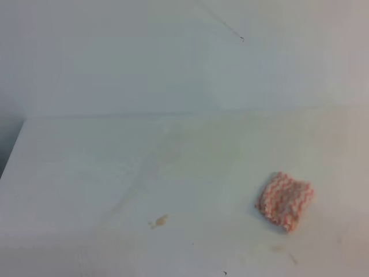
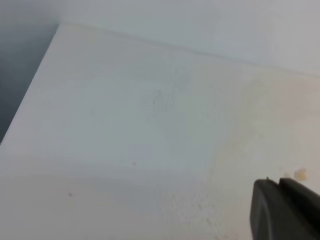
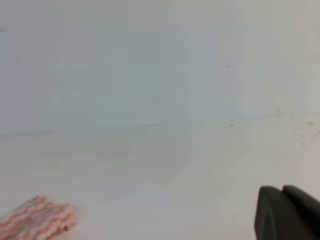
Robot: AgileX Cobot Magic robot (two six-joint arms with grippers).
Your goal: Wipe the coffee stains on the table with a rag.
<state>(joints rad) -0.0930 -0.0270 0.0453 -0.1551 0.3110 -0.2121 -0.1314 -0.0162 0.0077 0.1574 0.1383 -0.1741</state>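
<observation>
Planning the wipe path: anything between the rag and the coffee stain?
Nothing: in the exterior high view only bare white table lies between the rag and the coffee stain, apart from faint smudges.

One rag (image 1: 285, 201) lies on the one table (image 1: 86, 173). One tan coffee stain (image 1: 158, 221) shows clearly in the high view; a single small tan speck (image 2: 300, 174) sits just above the left gripper (image 2: 280, 186) in its wrist view. Two grippers appear, one per wrist view: the right gripper (image 3: 282, 192) has the rag to its left.
</observation>
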